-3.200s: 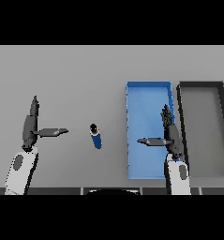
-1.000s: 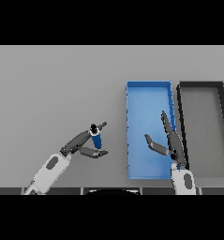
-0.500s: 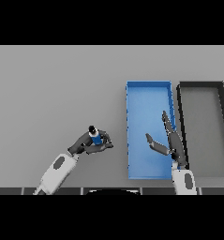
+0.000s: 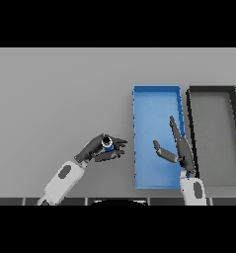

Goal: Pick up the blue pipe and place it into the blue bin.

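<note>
- We found the left hand [image 4: 97, 148] curled round the blue pipe [image 4: 106, 143], fingers and thumb wrapped about it; only the pipe's dark end and a little blue showed between them.
- Half a second before, the hand and pipe sat lower and further left; we noted both had shifted toward the blue bin [image 4: 155, 96].
- The pipe was still left of the bin's near left wall, near it but not over it.
- Three seconds back, the pipe lay alone on the grey table [image 4: 55, 94] with the left hand well apart from it.
- The right hand [image 4: 178, 148] hung over the bin's right side, fingers straight, thumb spread, holding nothing; we saw little change in it from the earlier frames.
- The black bin [image 4: 211, 90] sat just beside the blue one, on its right.
</note>
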